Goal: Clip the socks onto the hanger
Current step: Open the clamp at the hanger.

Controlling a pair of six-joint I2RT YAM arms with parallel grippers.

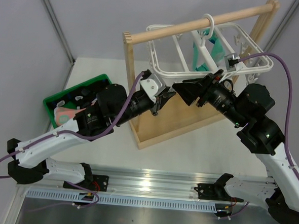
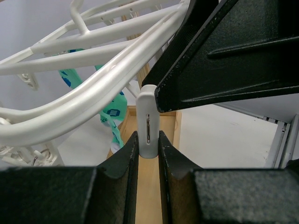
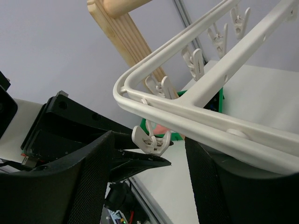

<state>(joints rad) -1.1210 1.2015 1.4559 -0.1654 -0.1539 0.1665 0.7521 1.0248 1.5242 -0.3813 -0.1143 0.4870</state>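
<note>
The white hanger [image 1: 166,47] hangs by its hook from the wooden rod. My left gripper [image 1: 163,100] is at the hanger's near left corner, shut on a small white clip [image 2: 148,123] that dangles from the frame [image 2: 93,93]. My right gripper [image 1: 185,91] faces it from the right, open, its fingers [image 3: 93,177] standing either side of the same clip [image 3: 150,140] without touching it. The socks lie in the green bin [image 1: 98,81]: a salmon-pink one [image 1: 63,114] and black ones [image 1: 82,94]. Neither gripper holds a sock.
The light wooden rack [image 1: 161,128] stands mid-table with its rod [image 1: 195,23] across the top. Teal-green socks [image 1: 197,59] hang from the hanger's far side. More clips [image 3: 196,63] dangle along the frame. The grey wall is close behind.
</note>
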